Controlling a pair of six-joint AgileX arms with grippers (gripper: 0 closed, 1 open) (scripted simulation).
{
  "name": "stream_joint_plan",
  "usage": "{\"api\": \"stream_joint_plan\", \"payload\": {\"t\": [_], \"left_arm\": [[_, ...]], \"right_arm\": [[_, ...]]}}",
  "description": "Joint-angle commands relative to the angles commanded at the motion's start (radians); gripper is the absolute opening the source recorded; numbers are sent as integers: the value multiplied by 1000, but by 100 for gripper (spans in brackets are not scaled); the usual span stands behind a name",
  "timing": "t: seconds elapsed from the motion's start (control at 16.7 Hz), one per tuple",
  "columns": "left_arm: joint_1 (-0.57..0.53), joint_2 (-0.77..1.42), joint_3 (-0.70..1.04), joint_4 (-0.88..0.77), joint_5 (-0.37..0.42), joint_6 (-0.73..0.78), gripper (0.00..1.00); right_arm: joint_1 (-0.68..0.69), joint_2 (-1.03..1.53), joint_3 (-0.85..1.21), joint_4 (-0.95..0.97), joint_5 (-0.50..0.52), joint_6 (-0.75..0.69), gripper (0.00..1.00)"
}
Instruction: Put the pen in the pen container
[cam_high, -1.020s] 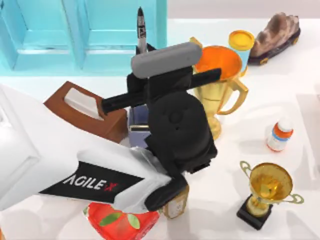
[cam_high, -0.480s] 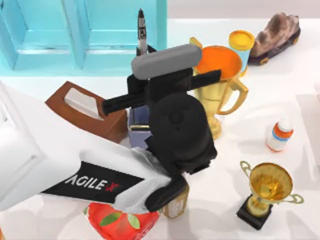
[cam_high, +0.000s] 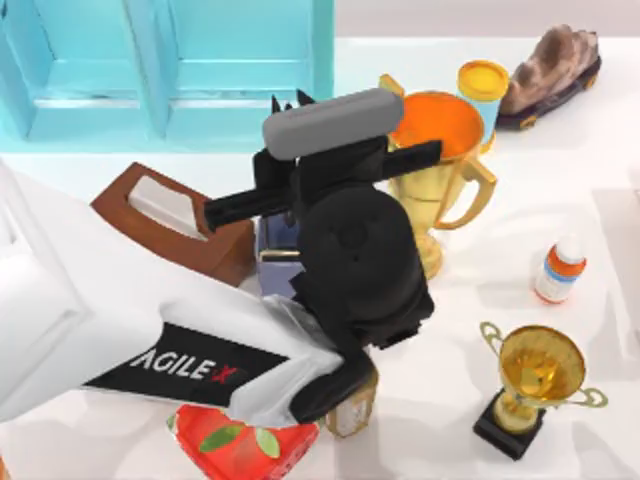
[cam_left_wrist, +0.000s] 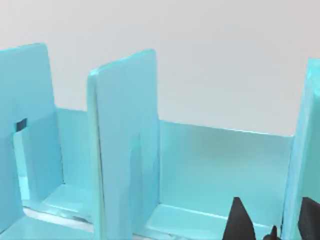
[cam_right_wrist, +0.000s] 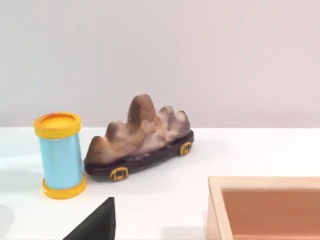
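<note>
Left gripper (cam_high: 290, 102): fingers apart, nothing held, at 12 o'clock above pen container (cam_high: 272, 250).
Right gripper: state unclear.

The left arm (cam_high: 200, 330) stretches across the table's left and centre, covering most of the slate-blue pen container (cam_high: 272, 245), of which a sliver shows beside the brown box (cam_high: 170, 222). The large gold trophy (cam_high: 437, 170) stands just right of the arm's wrist, crowding that side. Behind, the turquoise file rack (cam_high: 170, 70) walls off the far edge; its dividers (cam_left_wrist: 125, 150) leave narrow bays. Open tabletop (cam_high: 590, 210) lies to the right, between the small bottle (cam_high: 558, 268), the smaller trophy (cam_high: 535, 385) and the rock ornament (cam_right_wrist: 142, 135).
</note>
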Motion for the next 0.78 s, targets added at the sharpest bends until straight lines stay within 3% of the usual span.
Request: {"api": "stream_joint_plan", "payload": {"t": [0.42, 0.78], "left_arm": [[0, 0, 0, 0, 0, 0, 98], [0, 0, 0, 0, 0, 0, 100]], "right_arm": [[0, 0, 0, 0, 0, 0, 100], [0, 0, 0, 0, 0, 0, 100]]}}
